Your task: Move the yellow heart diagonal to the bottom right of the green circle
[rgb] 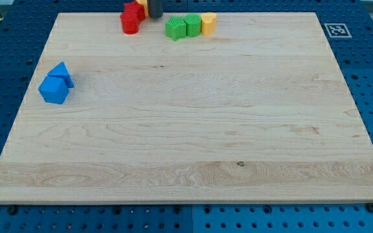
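Observation:
The yellow heart (pixel 208 22) sits near the board's top edge, touching the right side of the green circle (pixel 193 26). A green star-like block (pixel 173 29) touches the circle's left side. My tip (pixel 155 15) is at the view's top, left of the green blocks and just right of two red blocks (pixel 131 18). It is apart from the yellow heart. A second yellow block (pixel 143 6) shows partly behind the red blocks, next to the rod; its shape is hidden.
A blue triangular block (pixel 62 72) and a blue cube (pixel 53 90) sit together near the board's left edge. The wooden board (pixel 193 142) lies on a blue pegboard table. A marker tag (pixel 336 29) is at the top right corner.

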You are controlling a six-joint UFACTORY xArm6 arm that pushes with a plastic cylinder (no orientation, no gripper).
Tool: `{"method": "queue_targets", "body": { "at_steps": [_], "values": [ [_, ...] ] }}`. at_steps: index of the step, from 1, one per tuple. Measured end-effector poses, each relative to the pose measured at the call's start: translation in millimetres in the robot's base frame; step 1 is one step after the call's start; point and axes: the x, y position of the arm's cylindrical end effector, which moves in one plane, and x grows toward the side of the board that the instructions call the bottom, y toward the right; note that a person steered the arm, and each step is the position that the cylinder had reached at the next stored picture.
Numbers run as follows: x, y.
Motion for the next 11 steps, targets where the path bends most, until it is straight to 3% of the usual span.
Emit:
{"method": "queue_targets", "body": {
  "at_steps": [4, 11],
  "values": [
    [0.3, 116.8],
    [40.0, 120.7]
  ]
}}
